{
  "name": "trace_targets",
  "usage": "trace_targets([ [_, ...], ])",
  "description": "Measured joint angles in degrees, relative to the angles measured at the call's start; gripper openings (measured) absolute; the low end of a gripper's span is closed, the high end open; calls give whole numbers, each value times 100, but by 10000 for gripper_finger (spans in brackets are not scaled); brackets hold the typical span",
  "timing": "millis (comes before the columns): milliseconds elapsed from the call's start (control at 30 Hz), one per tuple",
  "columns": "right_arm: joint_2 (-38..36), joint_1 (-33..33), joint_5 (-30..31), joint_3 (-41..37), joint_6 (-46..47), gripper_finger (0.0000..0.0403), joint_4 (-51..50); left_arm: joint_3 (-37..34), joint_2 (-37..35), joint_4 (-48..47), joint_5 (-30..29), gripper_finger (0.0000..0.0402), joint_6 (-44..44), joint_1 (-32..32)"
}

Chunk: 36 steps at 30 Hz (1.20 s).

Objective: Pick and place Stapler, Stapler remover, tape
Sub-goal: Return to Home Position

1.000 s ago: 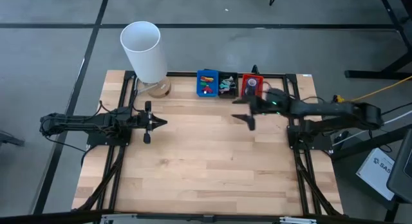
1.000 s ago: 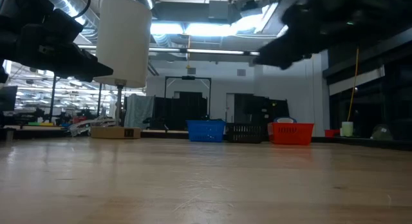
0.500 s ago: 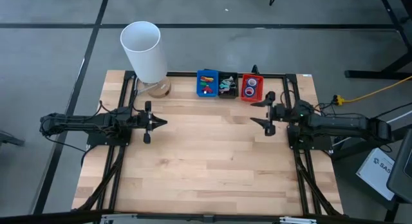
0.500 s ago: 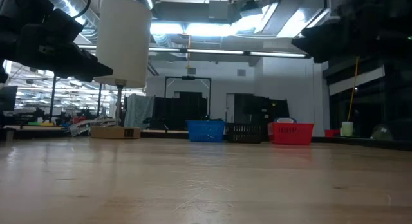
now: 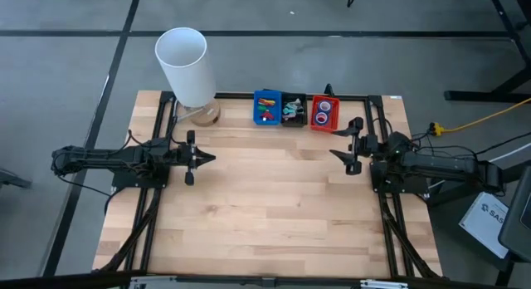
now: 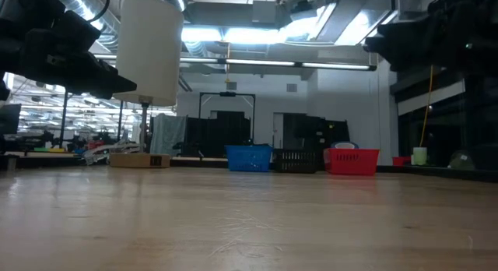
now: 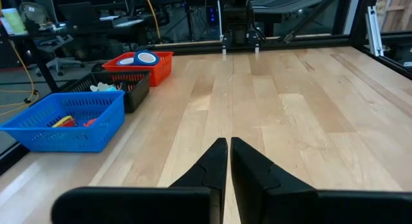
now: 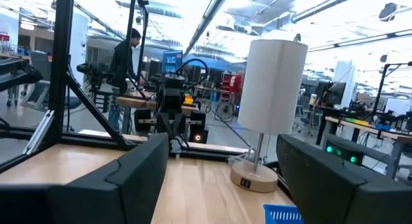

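The right pincer [image 5: 342, 145] is hanging above the table [image 5: 265, 214] near its right edge. It is pointing across toward the other arm and holding nothing. Its fingers [image 8: 129, 176] are standing wide apart, as the right wrist view is showing.

The left pincer [image 5: 207, 159] is waiting on the opposite side, over the left part of the table. Its tips [image 7: 228, 141] are pressing almost together, with only a thin slit between them and nothing inside.

Three small bins are sitting in a row at the far edge of the table, touching side by side. The red bin [image 5: 324, 112] is the one nearest the right pincer, and it is holding the tape rolls [image 5: 323, 113]. Two blue rolls with white cores are showing on top, and one of them [image 7: 145, 57] is peeking above the rim.

The black bin [image 5: 292, 109] in the middle is holding small silvery and teal pieces [image 5: 290, 113], too small to tell apart. The blue bin [image 5: 267, 108] is holding the staplers [image 5: 265, 113], with green, yellow and red bits showing.

A lamp with a tall white shade [image 5: 184, 65] is standing at the far left corner. A person [image 8: 125, 63] is standing in the room beyond the table.
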Motion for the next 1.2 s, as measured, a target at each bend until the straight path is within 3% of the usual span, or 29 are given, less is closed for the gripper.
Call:
trace_targets([
  [233,-37,0,0,0,12,290,11,0,0,0,-1,17,-1,0],
  [433,-623,0,0,0,11,290,460,1,0,-1,-1,16,-1,0],
  [567,-961,9,0,0,13,290,-360,2,0,0,-1,17,0,0],
  [733,-1355,145,1,0,11,290,-2306,1,0,0,-1,16,0,-1],
  [933,-2208,455,5,0,12,290,-3777,2,0,-1,-1,16,-1,-1],
  [1200,-2587,586,1050,0,9,290,-3952,2,0,9,-4,17,0,-2],
])
